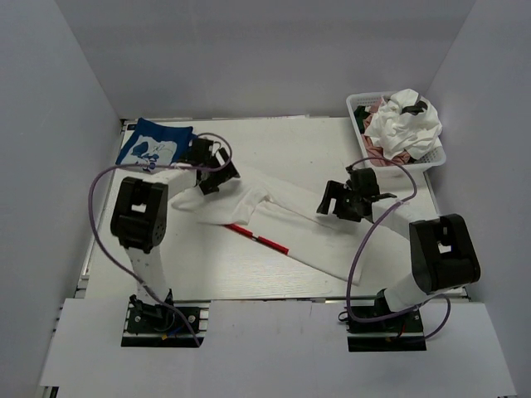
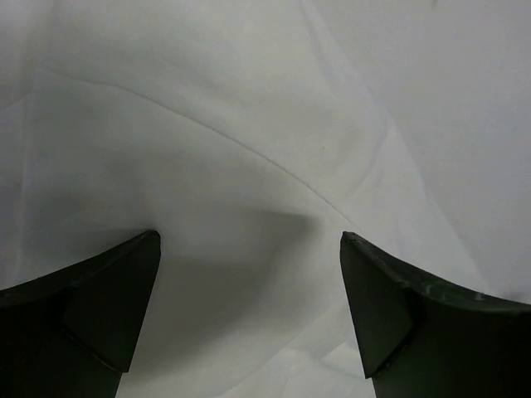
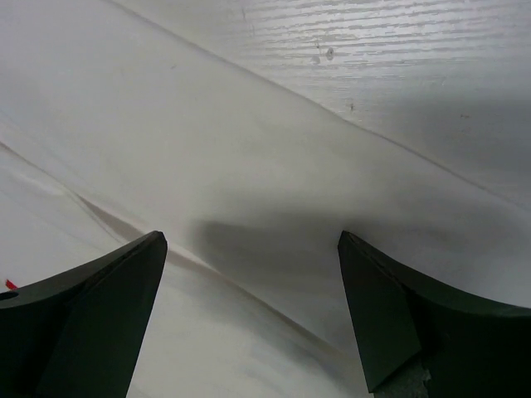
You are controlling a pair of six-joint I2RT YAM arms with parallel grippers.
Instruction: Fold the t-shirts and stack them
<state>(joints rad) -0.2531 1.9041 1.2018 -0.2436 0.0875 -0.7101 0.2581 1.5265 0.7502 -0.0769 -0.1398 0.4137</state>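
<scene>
- The large white t-shirt (image 1: 307, 224) is spread on the table (image 1: 290, 137), running diagonally from the left centre towards the near right.
- A narrow strip of red print (image 1: 261, 240) is exposed along a turned edge near the middle of this garment.
- The left gripper (image 1: 217, 181) is positioned over the far left portion of the large white t-shirt, with its jaws spread wide.
- In the left wrist view, the left gripper (image 2: 249, 298) is seen with both fingers (image 2: 108, 307) well apart over creased white cloth. Nothing is held between them.
- The right gripper (image 1: 332, 206) is positioned over the far edge of the same garment, to the right of centre, and is likewise released.
- In the right wrist view, the right gripper (image 3: 253, 307) is seen with nothing between the fingers (image 3: 406, 315). White cloth lies below, and bare table (image 3: 415, 66) is visible beyond the cloth edge.
- Whether either set of fingertips touches the cloth cannot be told.
- The blue t-shirt (image 1: 153, 143) with a white graphic is laid at the far left corner of the table, just behind the left gripper.
- A white mesh basket (image 1: 365, 101) is located at the far right corner. A crumpled white t-shirt (image 1: 406, 120) is heaped in it on top of a pink t-shirt (image 1: 383, 108).
</scene>
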